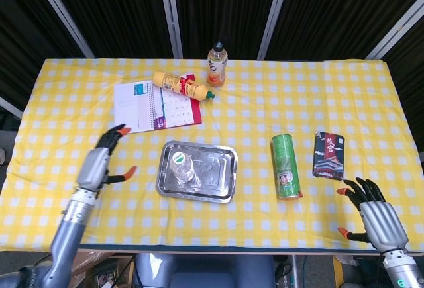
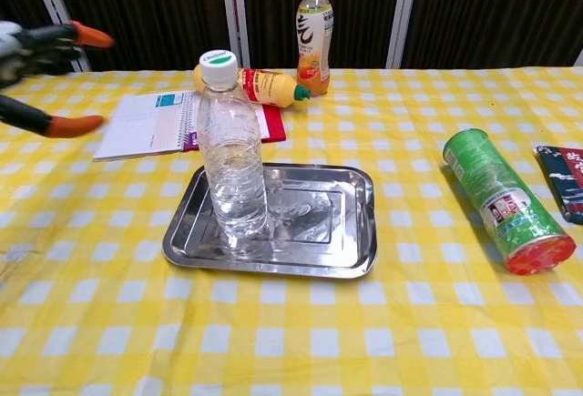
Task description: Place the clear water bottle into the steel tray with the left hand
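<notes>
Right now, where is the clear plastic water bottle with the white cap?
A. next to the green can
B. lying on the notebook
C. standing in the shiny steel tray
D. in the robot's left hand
C: the clear plastic water bottle stands upright inside the shiny steel tray, and the left hand is away from it, holding nothing.

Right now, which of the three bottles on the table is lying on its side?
The yellow bottle, resting across the notebook. The clear water bottle stands upright in the steel tray, and the orange drink bottle stands upright behind.
</notes>
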{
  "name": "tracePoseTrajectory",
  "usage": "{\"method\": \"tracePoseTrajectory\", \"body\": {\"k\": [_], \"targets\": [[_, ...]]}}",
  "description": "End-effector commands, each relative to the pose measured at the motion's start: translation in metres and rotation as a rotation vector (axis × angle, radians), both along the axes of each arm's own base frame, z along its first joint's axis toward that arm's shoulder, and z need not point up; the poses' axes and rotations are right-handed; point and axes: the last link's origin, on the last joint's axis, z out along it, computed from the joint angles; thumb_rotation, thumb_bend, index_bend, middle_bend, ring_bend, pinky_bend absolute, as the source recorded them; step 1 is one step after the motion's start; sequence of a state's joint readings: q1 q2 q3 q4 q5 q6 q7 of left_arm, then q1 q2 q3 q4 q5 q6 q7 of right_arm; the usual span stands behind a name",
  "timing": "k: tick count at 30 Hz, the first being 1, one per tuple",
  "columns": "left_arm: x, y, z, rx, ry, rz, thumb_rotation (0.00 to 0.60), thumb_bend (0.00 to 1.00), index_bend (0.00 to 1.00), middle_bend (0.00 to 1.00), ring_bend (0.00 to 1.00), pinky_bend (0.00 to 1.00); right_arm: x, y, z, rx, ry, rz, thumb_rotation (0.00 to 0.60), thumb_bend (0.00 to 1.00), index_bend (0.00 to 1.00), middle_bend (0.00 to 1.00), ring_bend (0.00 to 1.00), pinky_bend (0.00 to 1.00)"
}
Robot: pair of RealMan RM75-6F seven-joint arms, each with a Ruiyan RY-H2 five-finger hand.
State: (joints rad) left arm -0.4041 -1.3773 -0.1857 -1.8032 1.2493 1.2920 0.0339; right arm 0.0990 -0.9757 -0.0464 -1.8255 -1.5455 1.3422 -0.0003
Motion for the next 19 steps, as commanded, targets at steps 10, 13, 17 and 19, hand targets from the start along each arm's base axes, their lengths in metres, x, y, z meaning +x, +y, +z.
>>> {"method": "tracePoseTrajectory", "body": {"k": [10, 13, 17, 19], "targets": [[-0.124, -0.076, 0.116, 0.384, 0.694, 0.253, 0.600, 0.34, 0.11, 0.04, 0.00, 0.00, -0.007, -0.005, 0.001, -0.029, 0.089, -0.040, 0.600, 0.16, 0.27, 0.15, 0.04, 0.02], [-0.130, -0.077, 0.113, 0.406, 0.695, 0.251, 0.600, 0.35, 0.11, 0.04, 0.00, 0.00, -0.011, -0.006, 0.002, -0.039, 0.112, -0.049, 0.600, 0.16, 0.27, 0.15, 0.04, 0.02], [-0.134, -0.075, 0.112, 0.406, 0.700, 0.250, 0.600, 0.35, 0.11, 0.04, 0.00, 0.00, -0.010, -0.007, 0.003, -0.052, 0.109, -0.044, 0.600, 0.16, 0.27, 0.15, 0.04, 0.02], [-0.138, -0.074, 0.112, 0.400, 0.705, 0.261, 0.600, 0.35, 0.11, 0.04, 0.00, 0.00, -0.008, -0.007, 0.003, -0.054, 0.101, -0.043, 0.600, 0.16, 0.27, 0.15, 0.04, 0.02]]}}
